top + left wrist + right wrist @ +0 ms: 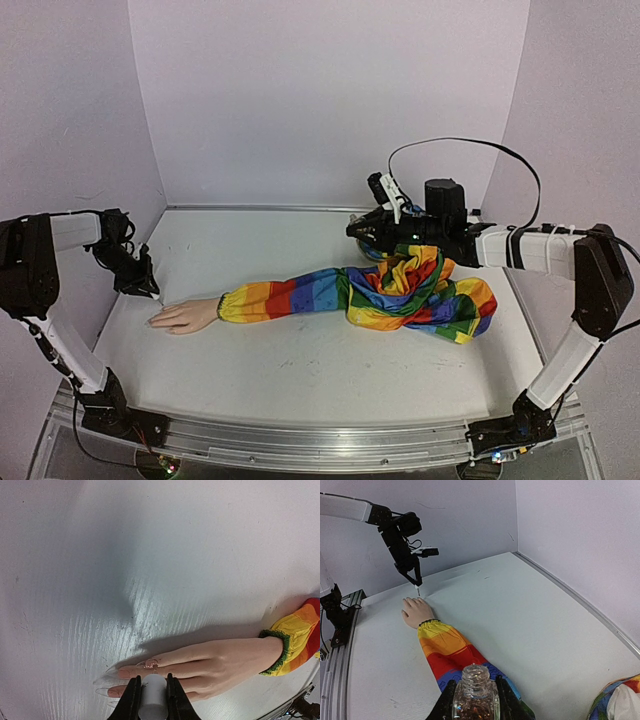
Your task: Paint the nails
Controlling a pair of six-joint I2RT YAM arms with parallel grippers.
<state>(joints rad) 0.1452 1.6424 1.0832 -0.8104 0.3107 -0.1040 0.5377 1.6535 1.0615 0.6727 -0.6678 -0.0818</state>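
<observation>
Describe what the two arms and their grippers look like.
Both arms share one build: white tubular links between black joint housings. The left arm ends in a black left gripper with slim fingers. The right arm carries a black cable arching above its black right gripper.

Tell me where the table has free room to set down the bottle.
Free: the patch between back wall and sleeve; the strip between sleeve and front rail. Crowded: at the mannequin hand, where the left gripper holds a white cap; at right rear, where the right gripper holds the bottle near the bunched sleeve.
</observation>
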